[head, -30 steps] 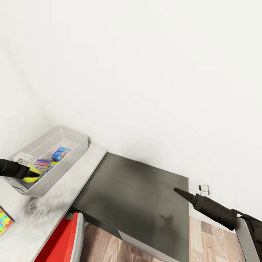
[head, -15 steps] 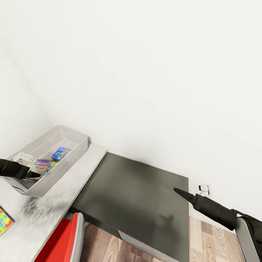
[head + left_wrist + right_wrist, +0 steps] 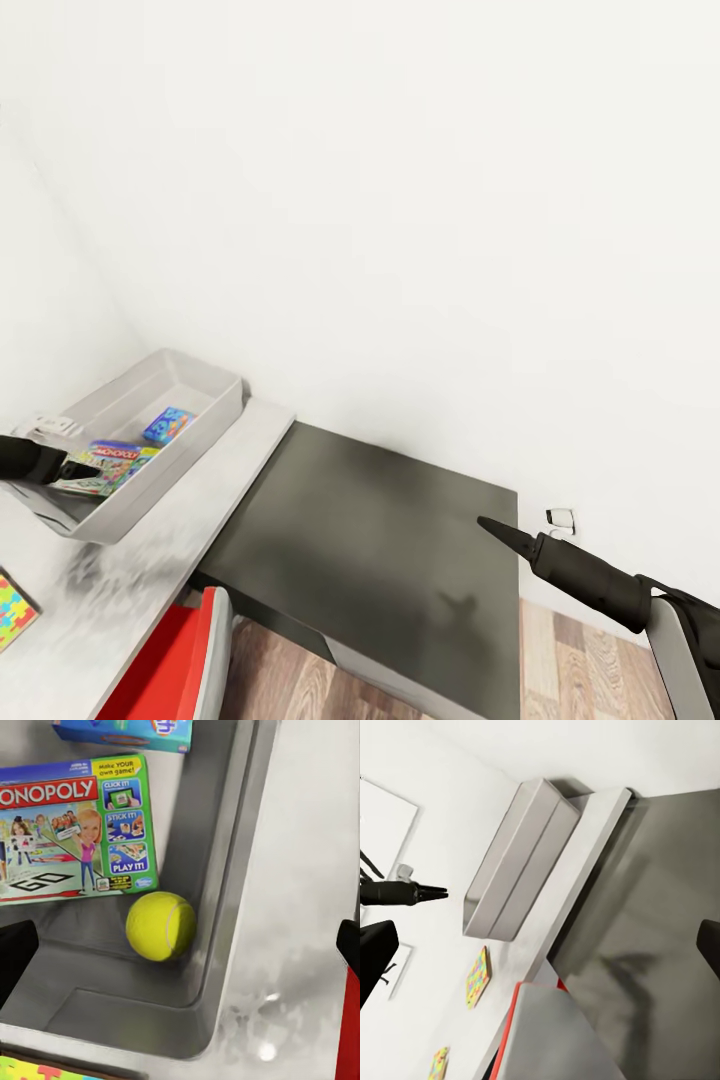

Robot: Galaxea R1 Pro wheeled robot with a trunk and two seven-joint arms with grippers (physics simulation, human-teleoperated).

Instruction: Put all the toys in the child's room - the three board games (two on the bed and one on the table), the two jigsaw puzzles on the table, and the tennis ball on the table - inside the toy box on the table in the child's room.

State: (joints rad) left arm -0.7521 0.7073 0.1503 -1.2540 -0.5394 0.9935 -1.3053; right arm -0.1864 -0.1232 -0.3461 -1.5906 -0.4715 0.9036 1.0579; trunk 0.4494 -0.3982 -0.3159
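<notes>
There's a red chair (image 3: 170, 665) with a light grey edge tucked in against the table's front — it shows up in the right wrist view too. Plain white wall (image 3: 420, 200) behind everything, with a small white outlet (image 3: 561, 519) low down on it — and wood plank floor (image 3: 560, 670) below that.

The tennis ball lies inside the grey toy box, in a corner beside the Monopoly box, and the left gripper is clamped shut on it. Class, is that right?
Not quite. The tennis ball does lie in a corner of the toy box beside the Monopoly box, but the left wrist view shows it sitting free, with the left gripper open, its jaws apart and clear of the ball.
</notes>
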